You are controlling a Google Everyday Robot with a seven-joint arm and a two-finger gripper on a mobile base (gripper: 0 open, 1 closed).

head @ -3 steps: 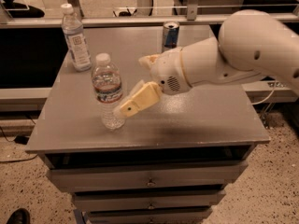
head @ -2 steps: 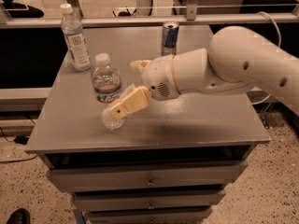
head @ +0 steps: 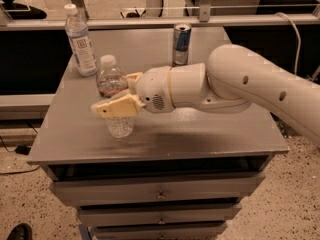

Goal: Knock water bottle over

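Observation:
The water bottle [head: 110, 80] stands upright on the left part of the grey cabinet top [head: 200, 129]. It is stout, clear and ribbed, with a white cap and a dark red band. My gripper [head: 113, 92] reaches in from the right at the bottle's mid height. The near finger [head: 116, 107] lies across the front of the bottle and hides its middle. The far finger [head: 133, 77] sits just right of the bottle's shoulder. The jaws stand apart and hold nothing.
A taller slim bottle [head: 80, 40] with a white label stands at the back left corner. A silver-blue can [head: 181, 44] stands at the back middle. The cabinet has drawers [head: 160, 191] below. A metal rail [head: 165, 20] runs behind it.
The arm has swung left and the gripper has closed in on the bottle. The near finger now crosses the bottle's front. The bottle stays upright in the same spot.

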